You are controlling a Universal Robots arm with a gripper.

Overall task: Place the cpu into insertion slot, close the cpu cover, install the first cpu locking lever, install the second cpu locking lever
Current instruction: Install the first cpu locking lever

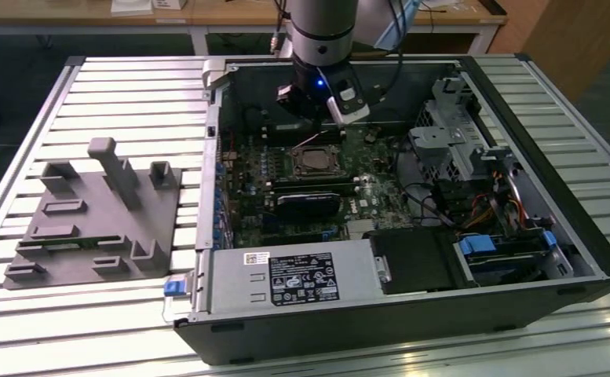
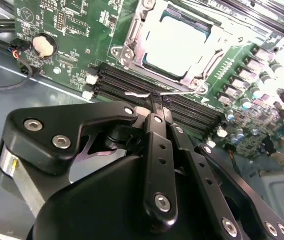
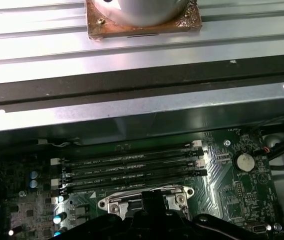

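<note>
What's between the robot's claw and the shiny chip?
In the second wrist view, black memory slots lie between the gripper and the cpu.

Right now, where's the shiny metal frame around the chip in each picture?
Exterior view: the metal frame sits on the green board, near the arm.
Second wrist view: it rings the pale chip.
First wrist view: it peeks out beside the black gripper.
Shared landmark: the long black slots next to it.

We have the exterior view high and well back, looking down on the table (image 1: 32,314) and open case (image 1: 315,338). Both wrist views sit close above the motherboard (image 2: 77,30) (image 3: 231,190), facing opposite ways. They share the memory slots (image 2: 132,85) (image 3: 132,167), coin cell (image 2: 44,45) (image 3: 243,161) and cpu cover (image 2: 133,47) (image 3: 179,191).
</note>
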